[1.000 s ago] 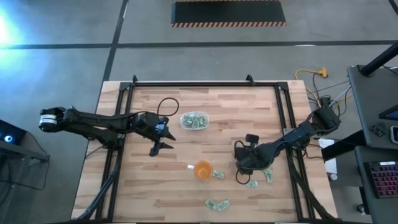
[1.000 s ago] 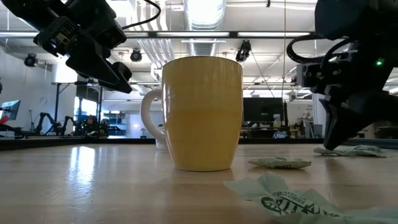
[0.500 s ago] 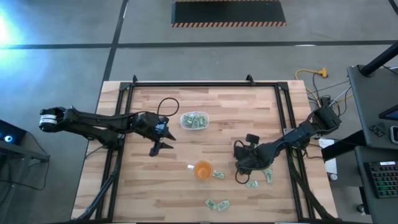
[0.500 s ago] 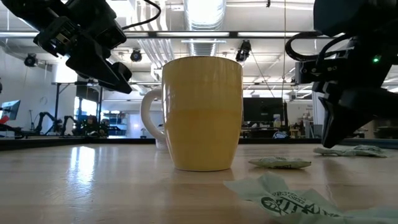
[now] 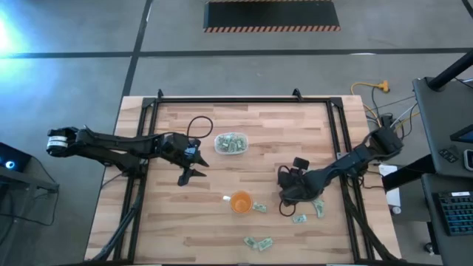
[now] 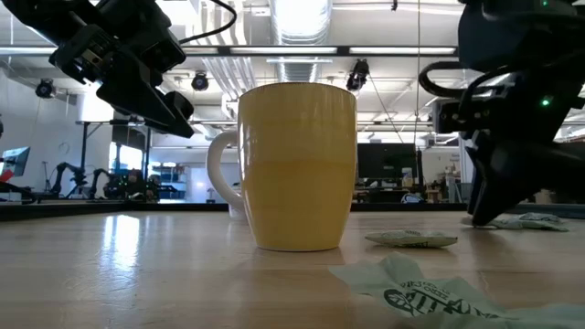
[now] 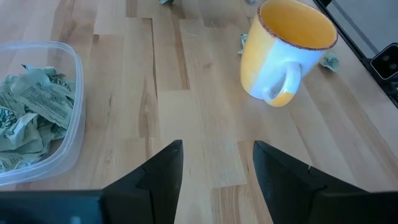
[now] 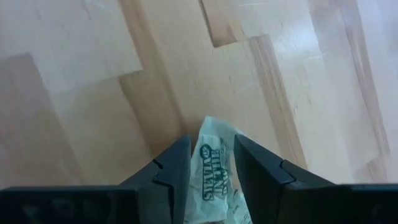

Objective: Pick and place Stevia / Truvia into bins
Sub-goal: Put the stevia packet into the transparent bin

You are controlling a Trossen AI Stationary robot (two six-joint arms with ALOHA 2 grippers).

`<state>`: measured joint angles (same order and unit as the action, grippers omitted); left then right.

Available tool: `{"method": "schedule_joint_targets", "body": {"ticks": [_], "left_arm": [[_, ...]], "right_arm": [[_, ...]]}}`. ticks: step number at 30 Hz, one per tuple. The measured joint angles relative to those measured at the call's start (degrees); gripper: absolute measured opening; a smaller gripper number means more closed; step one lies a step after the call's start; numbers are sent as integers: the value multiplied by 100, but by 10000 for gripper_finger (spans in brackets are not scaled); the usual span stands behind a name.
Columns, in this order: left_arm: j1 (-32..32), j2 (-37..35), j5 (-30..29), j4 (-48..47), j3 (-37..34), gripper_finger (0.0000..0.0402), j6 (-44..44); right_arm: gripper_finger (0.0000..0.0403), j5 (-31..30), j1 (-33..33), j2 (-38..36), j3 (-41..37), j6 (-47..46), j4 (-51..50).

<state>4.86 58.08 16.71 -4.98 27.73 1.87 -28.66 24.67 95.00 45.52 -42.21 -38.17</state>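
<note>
Right of the tabletop's middle, the right gripper (image 5: 288, 177) has parted its fingers since a second ago, when they were pressed together; they now stand a narrow way apart over a sachet (image 8: 214, 163) that lies between them on the wood. Whether the fingers touch the paper cannot be told. The arm has also shifted slightly in the low view. The left gripper (image 5: 185, 178) has not moved: it hangs partly open and empty above the wood left of the table's middle, between the clear tub (image 5: 231, 143) and the orange cup (image 5: 241, 202).

That tub sits toward the far edge, about midway across, and holds a crumpled heap of green-and-white sachets (image 7: 32, 112). The cup stands upright nearer the front edge, its white handle turned toward the left gripper in the left wrist view; nothing shows inside it.

Loose sachets lie on the bare wood: one just beside the cup on its right (image 5: 259, 207), two more near the right gripper toward the right edge (image 5: 299, 219) (image 5: 320, 209), and a pair close to the front edge (image 5: 258, 241).

The tabletop (image 5: 244, 118) is pale butcher-block wood in a black frame. Beyond it the low view shows an open workshop with ceiling ducts, lamps and monitors.
</note>
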Motion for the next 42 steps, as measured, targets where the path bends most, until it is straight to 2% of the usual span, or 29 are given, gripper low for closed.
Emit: {"method": "schedule_joint_targets", "body": {"ticks": [7, 16, 25, 32, 37, 42], "left_arm": [[-2, 0, 0, -1, -4, 178, 0], [-2, 2, 0, -4, -7, 178, 2], [-2, 2, 0, -4, -7, 178, 2], [-2, 2, 0, -4, -7, 178, 0], [-1, 1, -1, -2, -7, 178, 2], [-1, 2, 0, -4, -7, 178, 2]], "right_arm": [[106, 2, -49, 33, -33, -94, 0], [14, 25, -51, 36, -47, -4, -18], [9, -23, -49, 36, 18, 229, 4], [9, -421, -44, 31, 246, 584, 4], [8, -982, -52, 31, 528, 969, 18], [9, -1034, -165, 25, 651, 567, -136]]}}
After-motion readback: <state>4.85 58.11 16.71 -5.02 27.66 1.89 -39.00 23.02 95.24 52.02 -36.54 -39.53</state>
